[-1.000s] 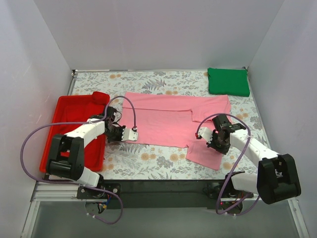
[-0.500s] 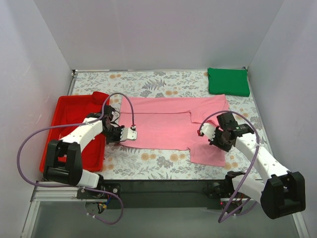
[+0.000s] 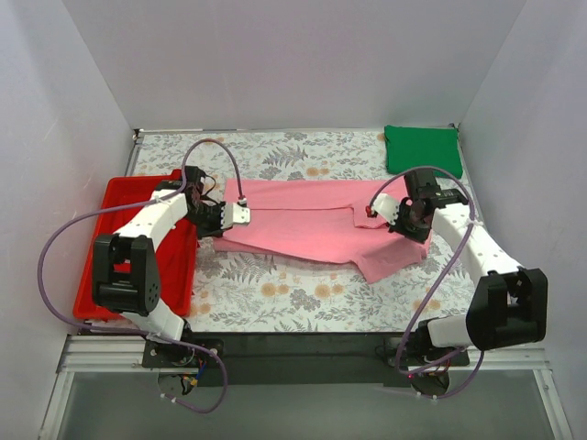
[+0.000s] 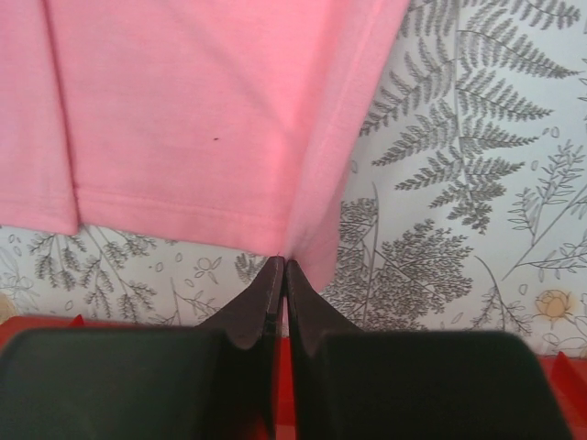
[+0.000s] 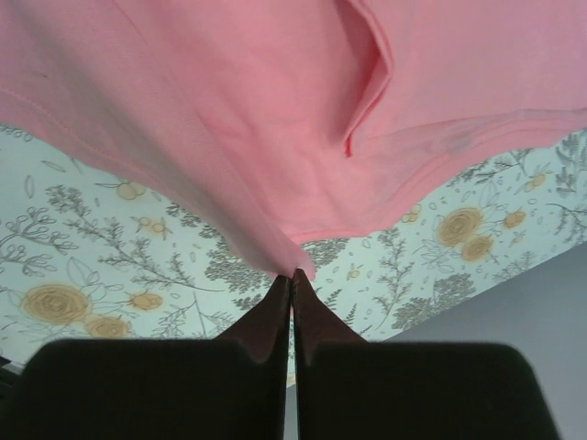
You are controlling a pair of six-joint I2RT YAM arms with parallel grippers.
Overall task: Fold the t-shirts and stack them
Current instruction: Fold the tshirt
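Note:
The light pink t-shirt point(image 3: 312, 225) lies across the middle of the floral table, its near edge lifted at both ends. My left gripper point(image 3: 227, 218) is shut on its left corner; the left wrist view shows pink fabric point(image 4: 211, 137) pinched at the fingertips. My right gripper point(image 3: 396, 216) is shut on its right edge; the right wrist view shows the cloth point(image 5: 275, 137) hanging from the pinch above the table. The dark green t-shirt point(image 3: 422, 150) lies folded at the far right corner.
A rigid red tray point(image 3: 124, 247) sits at the left edge of the table, under my left arm. White walls close in the left, back and right sides. The table's front edge point(image 3: 303, 332) runs below the shirt.
Both grippers have moved away from the near edge toward the back, carrying the pink shirt's near edge with them. The shirt now covers less depth and its lower right flap has lifted.

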